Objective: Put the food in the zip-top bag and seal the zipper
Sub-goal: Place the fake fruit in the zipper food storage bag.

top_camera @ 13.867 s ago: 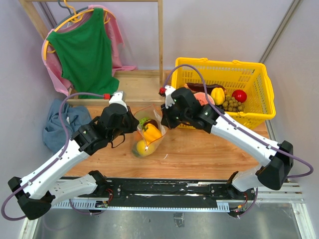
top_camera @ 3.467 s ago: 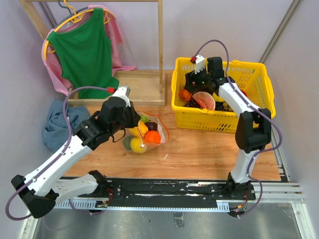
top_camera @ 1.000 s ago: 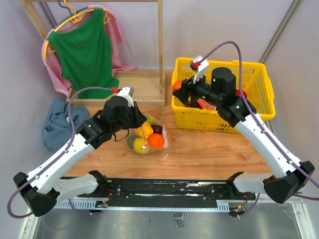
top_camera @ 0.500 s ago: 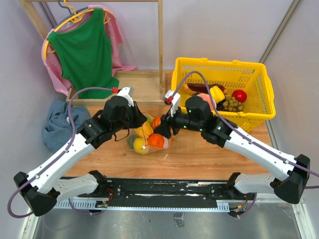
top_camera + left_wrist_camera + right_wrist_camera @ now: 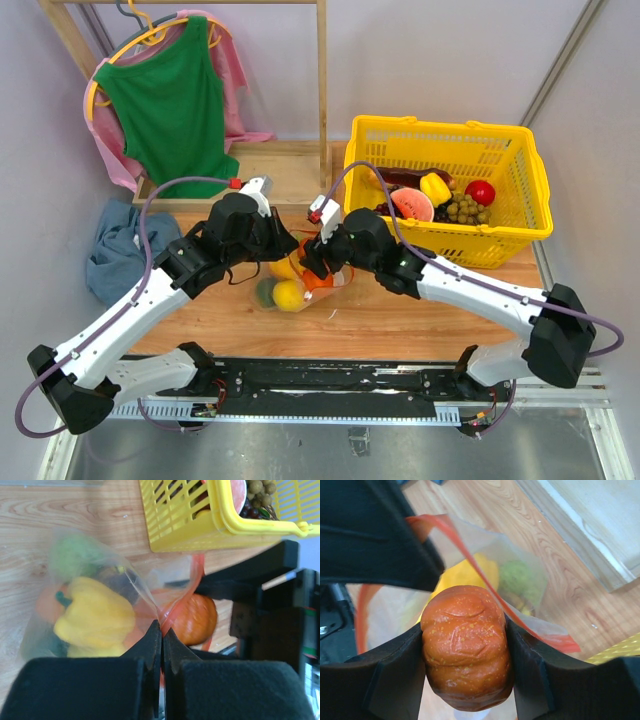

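- Left gripper (image 5: 161, 630): jaws clenched on the mouth edge of the zip-top bag (image 5: 90, 580), pinching the film right at the zipper (image 5: 191, 586). Judged purpose: to lift one lip so the mouth stands open toward the other arm
- Right gripper (image 5: 312, 262): jaws grasping an orange pumpkin (image 5: 465, 647) across its ribbed sides. It is held at the bag mouth, with the zipper strip running behind it on both sides. Whether it has fully passed the lip cannot be told. Judged ready for release into the bag
- The bag lies on the tabletop (image 5: 420, 310) between the two arms, near the yellow basket (image 5: 452, 124). It already holds a yellow pepper (image 5: 95, 617) and a green piece (image 5: 75, 555); other pieces show only dimly through the film
- The basket holds further food, including a watermelon slice (image 5: 410, 205), grapes (image 5: 465, 210) and a red piece (image 5: 480, 192). Judgement: loading is part done, and the zipper is open and unsealed
- Change noted: one second ago the right gripper hung at the basket's left end with the pumpkin in its jaws. Half a second ago it had reached the bag's right edge, and now it is at the mouth
- The left gripper's pinch and the bag's place on the tabletop match the earlier views; no piece has gone into the bag in the last second
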Available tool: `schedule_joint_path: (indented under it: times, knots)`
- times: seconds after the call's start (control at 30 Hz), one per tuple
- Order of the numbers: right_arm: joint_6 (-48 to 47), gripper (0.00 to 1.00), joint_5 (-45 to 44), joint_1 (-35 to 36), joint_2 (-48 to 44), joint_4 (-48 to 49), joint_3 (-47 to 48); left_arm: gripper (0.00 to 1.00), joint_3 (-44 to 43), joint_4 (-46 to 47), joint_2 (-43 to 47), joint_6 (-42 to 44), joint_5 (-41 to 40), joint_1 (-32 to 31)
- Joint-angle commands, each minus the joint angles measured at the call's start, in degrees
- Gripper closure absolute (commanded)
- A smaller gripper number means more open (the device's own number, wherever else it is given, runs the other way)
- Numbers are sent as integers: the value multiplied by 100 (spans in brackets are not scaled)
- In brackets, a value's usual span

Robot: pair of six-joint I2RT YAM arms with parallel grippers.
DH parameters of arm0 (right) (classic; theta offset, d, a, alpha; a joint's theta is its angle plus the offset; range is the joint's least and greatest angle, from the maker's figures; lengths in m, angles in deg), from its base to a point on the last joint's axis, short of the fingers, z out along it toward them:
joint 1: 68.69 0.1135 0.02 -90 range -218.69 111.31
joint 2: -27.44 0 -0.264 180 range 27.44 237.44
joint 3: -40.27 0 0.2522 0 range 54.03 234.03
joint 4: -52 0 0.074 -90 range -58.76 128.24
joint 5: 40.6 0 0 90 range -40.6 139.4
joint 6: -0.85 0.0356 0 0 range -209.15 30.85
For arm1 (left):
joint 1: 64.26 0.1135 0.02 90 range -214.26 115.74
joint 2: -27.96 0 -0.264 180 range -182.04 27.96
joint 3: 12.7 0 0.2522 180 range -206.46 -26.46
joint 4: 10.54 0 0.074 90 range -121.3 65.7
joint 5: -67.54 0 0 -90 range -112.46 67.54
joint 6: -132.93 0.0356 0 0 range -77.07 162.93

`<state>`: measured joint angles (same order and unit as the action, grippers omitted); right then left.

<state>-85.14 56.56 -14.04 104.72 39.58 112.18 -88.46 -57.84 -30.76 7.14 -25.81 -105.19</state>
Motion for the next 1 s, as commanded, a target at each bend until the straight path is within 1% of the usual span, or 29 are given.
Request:
schedule_joint_path:
  times: [0.0, 0.1, 0.27, 0.33, 0.43, 0.47, 0.5, 0.63, 0.8, 0.97]
  knots:
    - [-409, 72, -657, 60, 149, 864, -214, 100, -83, 40, 101, 29, 444, 32]
    - [-519, 70, -908, 57, 218, 1349, -434, 100, -53, -23, 153, 67, 564, 28]
    - [-544, 62, -798, 54, 472, 1728, -456, 100, 56, -33, 185, 99, 759, 32]
    - [-521, 56, -817, 60, 567, 1853, -458, 100, 100, -23, 186, 85, 811, 32]
    - [-532, 44, -833, 56, 646, 1971, -481, 100, 164, -17, 234, 53, 776, 32]
    - [-533, 38, -818, 59, 650, 1946, -480, 100, 194, -8, 276, 28, 723, 32]
    - [-521, 34, -801, 56, 619, 1903, -472, 100, 215, -8, 326, 2, 661, 32]
    - [-488, 22, -656, 54, 369, 1770, -539, 100, 305, -4, 501, -118, 389, 32]
    - [-407, 16, -425, 55, 97, 1371, -446, 100, 385, 65, 554, -223, 310, 32]
    - [-317, 14, -379, 54, -384, 512, -234, 100, 415, 49, 602, -270, 179, 32]
